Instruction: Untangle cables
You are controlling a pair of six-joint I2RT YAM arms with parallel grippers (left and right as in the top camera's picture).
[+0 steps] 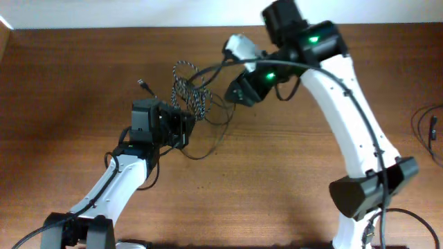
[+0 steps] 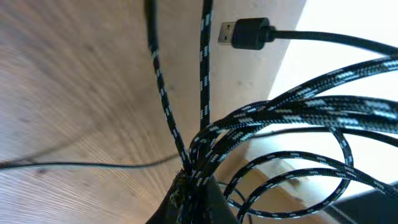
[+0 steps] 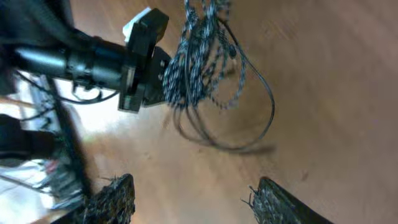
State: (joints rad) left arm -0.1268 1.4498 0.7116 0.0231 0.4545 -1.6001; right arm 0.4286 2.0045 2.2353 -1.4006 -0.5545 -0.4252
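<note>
A tangle of black-and-white braided cable (image 1: 188,93) and thin black cable (image 1: 208,142) is held up above mid-table. My left gripper (image 1: 185,124) is shut on the braided cable bundle (image 2: 205,152), which fans out from the jaws in the left wrist view. A black USB plug (image 2: 245,33) hangs free above the table; it also shows in the overhead view (image 1: 144,85). My right gripper (image 1: 232,93) is open and empty, just right of the tangle; its fingertips (image 3: 193,196) frame bare table. The braided bundle (image 3: 196,59) and the thin black loop (image 3: 249,124) show beyond them.
The wooden table (image 1: 277,166) ends at a white wall along the back. More black cables (image 1: 429,131) lie at the right edge. The left arm's gripper body (image 3: 134,59) appears in the right wrist view, holding the bundle.
</note>
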